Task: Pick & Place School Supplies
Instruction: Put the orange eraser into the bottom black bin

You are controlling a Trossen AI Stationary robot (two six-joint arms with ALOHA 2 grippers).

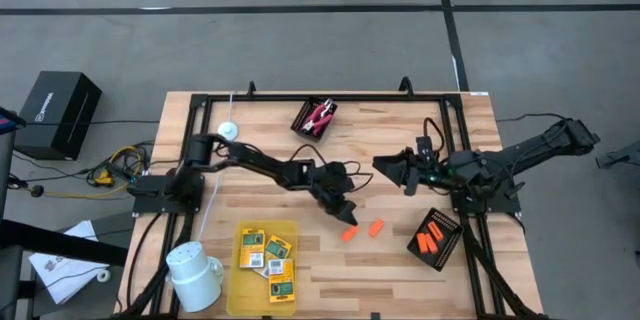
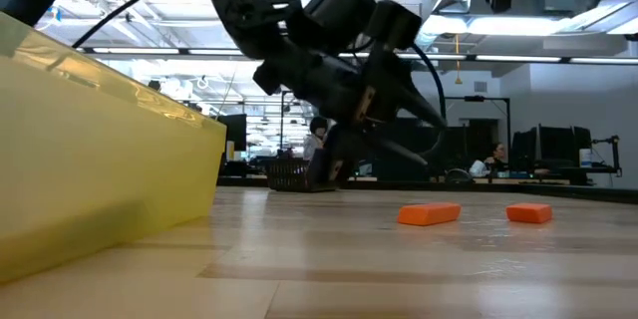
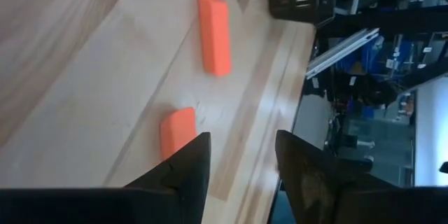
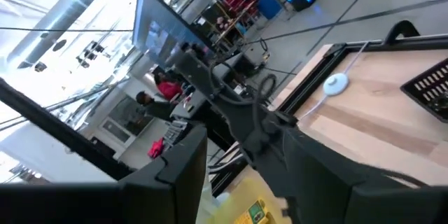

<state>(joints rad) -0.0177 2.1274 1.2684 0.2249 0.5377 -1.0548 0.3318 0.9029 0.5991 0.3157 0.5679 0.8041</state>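
My left gripper point(image 1: 347, 214) point(image 3: 241, 161) is open and hovers just above the table. It is close beside two stubby orange pieces that lie flat on the wood. The nearer piece point(image 1: 349, 233) point(image 3: 176, 131) sits just outside one finger, and the other piece point(image 1: 375, 227) point(image 3: 213, 33) lies farther on. More orange pieces lie in a black tray point(image 1: 435, 238). Several yellow-and-green packets point(image 1: 268, 257) lie in a yellow tray point(image 1: 240, 290). The red-handled tool point(image 1: 320, 114) rests in a second black tray point(image 1: 303, 120). My right gripper point(image 1: 385, 167) point(image 4: 245, 182) is open and waits over mid-table.
A white mug point(image 1: 195, 275) lies at the near left corner, beside the yellow tray. A small white disc point(image 1: 229, 130) sits near the far left edge. In the low view the yellow tray's wall point(image 2: 100, 179) fills the left. Bare wood lies between the trays.
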